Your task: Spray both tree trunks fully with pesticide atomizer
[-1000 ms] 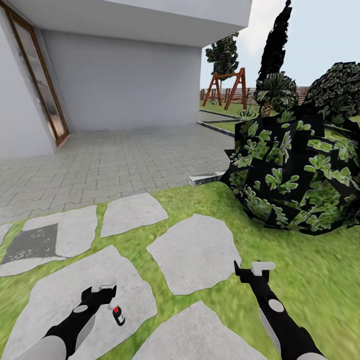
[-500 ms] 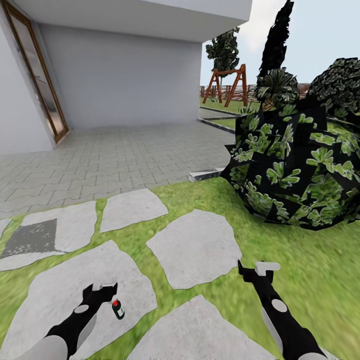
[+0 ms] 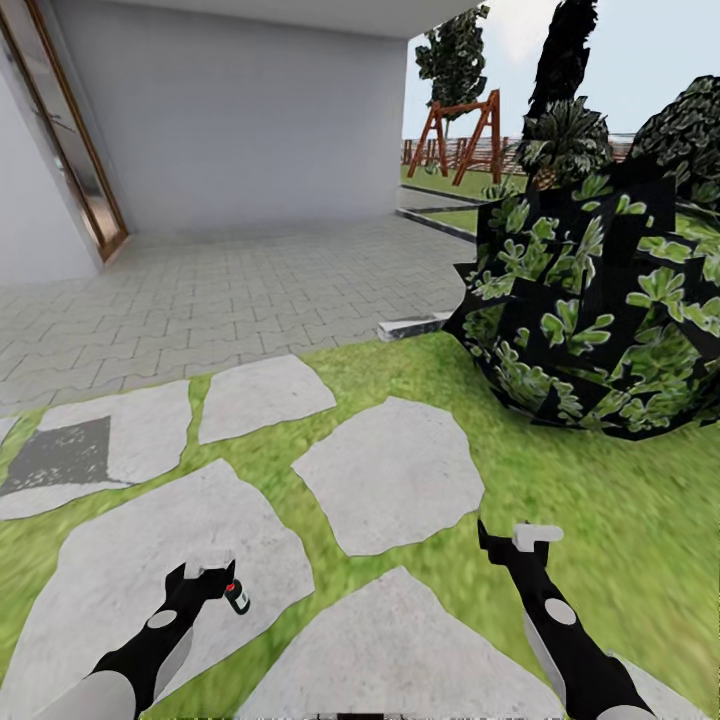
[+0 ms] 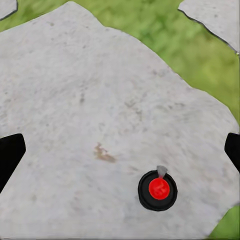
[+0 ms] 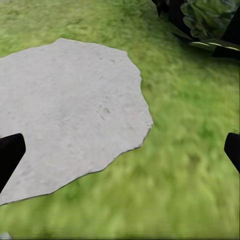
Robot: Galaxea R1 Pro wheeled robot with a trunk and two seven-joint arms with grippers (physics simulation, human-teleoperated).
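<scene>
Standing upright on a pale grey flagstone (image 3: 150,560) set in the green grass lawn (image 3: 620,520), the small dark pesticide atomizer with a red cap and a little grey nozzle (image 3: 237,596) sits just beside the tip of the left gripper (image 3: 200,578), on its inner side. In the left wrist view the bottle (image 4: 158,190) is seen from straight above, between the two black fingertips (image 4: 10,155) but off-centre, nearer one of them. The fingers are spread wide and touch nothing.

The right gripper (image 3: 512,537) hangs over the grass at the edge of another slab (image 5: 65,115), fingers likewise spread and empty. A round dark-leaved bush (image 3: 590,310) stands ahead on the right.

Handling, judged: rigid, smooth-walled, light, narrow-based, so a sideways nudge from one finger would likely tip it. Take hold on the dark cylindrical body below the red cap, fingers on opposite sides, nozzle left free and facing outward. The body's height is poorly shown from above, so grip depth is uncertain. The gripper probably needs centring over the bottle before closing.
</scene>
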